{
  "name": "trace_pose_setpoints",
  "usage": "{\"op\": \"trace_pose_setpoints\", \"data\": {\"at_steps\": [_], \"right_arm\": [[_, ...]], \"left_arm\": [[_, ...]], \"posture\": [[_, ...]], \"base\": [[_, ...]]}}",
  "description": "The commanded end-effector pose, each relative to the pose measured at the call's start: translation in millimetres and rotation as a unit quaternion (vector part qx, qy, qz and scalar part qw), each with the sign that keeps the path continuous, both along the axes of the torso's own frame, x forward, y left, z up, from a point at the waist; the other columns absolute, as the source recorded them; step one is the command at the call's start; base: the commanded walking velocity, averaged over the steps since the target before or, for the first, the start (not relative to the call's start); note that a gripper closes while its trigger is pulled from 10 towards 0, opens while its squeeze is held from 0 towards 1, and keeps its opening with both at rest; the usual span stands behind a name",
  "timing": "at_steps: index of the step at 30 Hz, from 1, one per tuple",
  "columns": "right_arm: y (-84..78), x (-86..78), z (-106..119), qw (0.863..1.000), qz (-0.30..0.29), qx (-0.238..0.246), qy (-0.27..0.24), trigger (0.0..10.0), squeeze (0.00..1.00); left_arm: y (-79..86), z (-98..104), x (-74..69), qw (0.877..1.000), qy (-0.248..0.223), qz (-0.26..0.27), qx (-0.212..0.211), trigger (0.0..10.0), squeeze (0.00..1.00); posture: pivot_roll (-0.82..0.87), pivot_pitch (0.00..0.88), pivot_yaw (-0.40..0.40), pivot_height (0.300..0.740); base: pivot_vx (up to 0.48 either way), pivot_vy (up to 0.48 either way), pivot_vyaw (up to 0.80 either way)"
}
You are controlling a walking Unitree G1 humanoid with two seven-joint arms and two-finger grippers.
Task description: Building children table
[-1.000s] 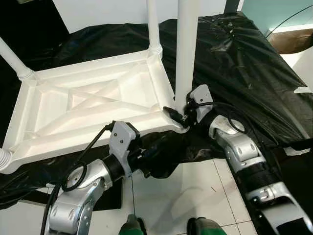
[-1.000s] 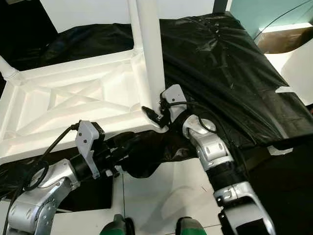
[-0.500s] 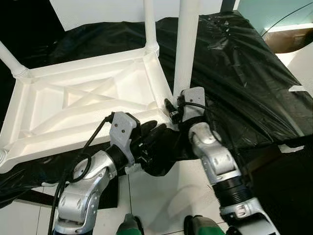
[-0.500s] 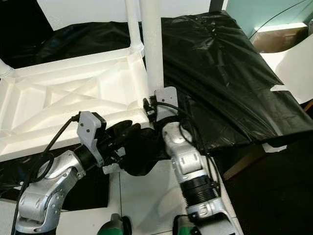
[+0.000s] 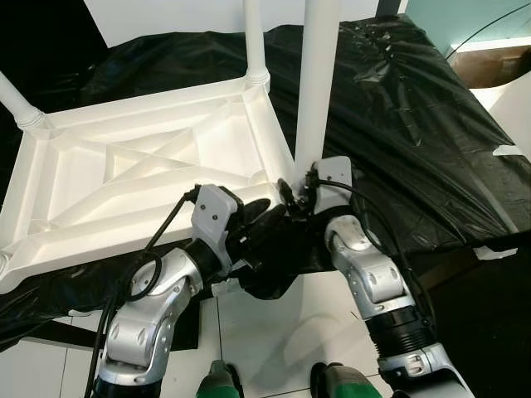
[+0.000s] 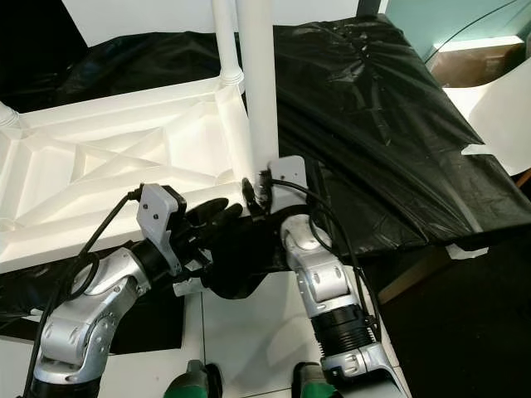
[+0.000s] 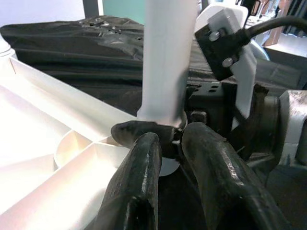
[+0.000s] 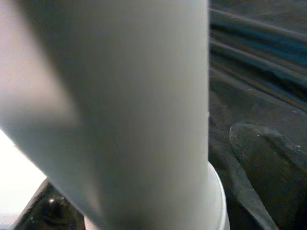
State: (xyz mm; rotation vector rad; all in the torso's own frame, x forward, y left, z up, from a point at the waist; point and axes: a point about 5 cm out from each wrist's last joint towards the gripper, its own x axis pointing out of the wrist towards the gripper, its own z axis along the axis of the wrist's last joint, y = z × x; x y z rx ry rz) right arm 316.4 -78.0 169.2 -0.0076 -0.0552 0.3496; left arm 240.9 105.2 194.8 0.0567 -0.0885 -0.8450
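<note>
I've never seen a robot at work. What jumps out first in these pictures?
An upside-down white plastic children's table lies on a black plastic sheet, its ribbed underside facing up. At its near right corner stands a white tubular leg, and both silver arms meet at its base: the right gripper closes around the leg's foot, while the left gripper reaches in from the left.
</note>
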Motion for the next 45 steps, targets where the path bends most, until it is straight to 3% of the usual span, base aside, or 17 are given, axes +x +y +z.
{"op": "trace_pose_setpoints", "data": {"at_steps": [1,7,8,9,10,16,25,26,29,30,32,33,38,39,40,45], "right_arm": [[-14.4,-6.1,3,0.998,0.051,0.006,-0.025,10.0,1.0],[-32.1,-5.8,4,0.989,0.139,-0.026,-0.032,10.0,1.0],[-33.2,-4.7,4,0.987,0.153,-0.029,-0.032,10.0,0.36],[-33.2,-4.7,4,0.987,0.153,-0.029,-0.032,10.0,0.36],[-32.6,-3.7,6,0.983,0.177,-0.033,-0.034,10.0,0.0],[-25.0,8.5,9,0.957,0.279,-0.073,-0.029,10.0,0.0],[-21.2,21.3,8,0.929,0.342,-0.135,-0.03,10.0,0.0],[-21.7,23.5,8,0.926,0.349,-0.142,-0.031,8.2,0.0],[-22.1,25.0,8,0.923,0.354,-0.147,-0.032,8.2,0.0],[-23.2,27.4,8,0.921,0.357,-0.153,-0.032,2.4,0.0],[-23.2,27.4,8,0.921,0.357,-0.153,-0.032,2.4,0.0],[-25.0,29.1,8,0.919,0.359,-0.159,-0.031,0.0,0.0],[-28.7,30.9,7,0.92,0.356,-0.164,-0.028,0.0,0.0],[-30.5,31.0,5,0.922,0.351,-0.165,-0.025,0.0,0.0],[-31.7,30.6,3,0.926,0.342,-0.162,-0.019,0.0,0.0],[-33.0,32.5,-7,0.941,0.292,-0.168,-0.006,0.0,0.0]], "left_arm": [[3.0,-3,2.3,1.0,0.001,0.015,0.009,10.0,0.0],[4.2,-6,2.4,1.0,0.001,0.015,0.013,10.0,0.0],[4.2,-6,2.9,1.0,0.001,0.015,0.012,10.0,0.0],[4.2,-6,2.9,1.0,0.001,0.015,0.012,10.0,0.0],[3.3,-6,2.3,1.0,0.002,0.011,0.011,10.0,0.0],[-0.6,-13,-1.9,1.0,0.007,-0.008,0.021,10.0,0.0],[-3.4,-17,-4.4,0.999,-0.002,-0.013,0.044,10.0,0.0],[-4.1,-17,-4.9,0.999,-0.003,-0.014,0.046,10.0,0.0],[-4.5,-18,-5.2,0.999,-0.003,-0.015,0.046,10.0,0.0],[-4.8,-19,-4.5,0.999,0.011,-0.014,0.038,10.0,0.22],[-4.8,-19,-4.5,0.999,0.011,-0.014,0.038,10.0,0.22],[-5.1,-20,-3.9,0.999,0.026,-0.014,0.03,10.0,1.0],[-5.0,-21,-2.6,0.999,0.031,-0.01,0.034,10.0,1.0],[-4.9,-22,-2.2,0.999,0.026,-0.007,0.042,10.0,0.92],[-4.8,-22,-1.9,0.999,0.018,-0.004,0.051,10.0,0.0],[-5.1,-22,-1.1,0.998,0.01,0.003,0.057,10.0,0.0]], "posture": [[0.02,0.153,0.045,0.74],[0.02,0.141,0.044,0.74],[0.02,0.135,0.044,0.74],[0.02,0.135,0.044,0.74],[0.02,0.128,0.045,0.74],[0.02,0.12,0.042,0.74],[0.03,0.111,0.036,0.74],[0.03,0.111,0.036,0.74],[0.03,0.111,0.036,0.74],[0.03,0.1,0.037,0.74],[0.03,0.1,0.037,0.74],[0.03,0.1,0.037,0.74],[0.03,0.094,0.037,0.74],[0.03,0.087,0.031,0.74],[0.03,0.082,0.028,0.74],[0.03,0.079,0.024,0.74]], "base": [[0.0,0.0,0.0],[0.0,0.0,0.0],[0.0,0.0,0.0],[0.0,0.0,0.0],[0.0,0.0,0.0],[0.0,0.0,0.0],[0.0,0.0,0.0],[0.0,0.0,0.0],[0.0,0.0,0.0],[0.0,0.0,0.0],[0.0,0.0,0.0],[0.0,0.0,0.0],[0.0,0.0,0.0],[0.0,0.0,0.0],[0.0,0.0,0.0],[0.0,0.0,0.0]]}}
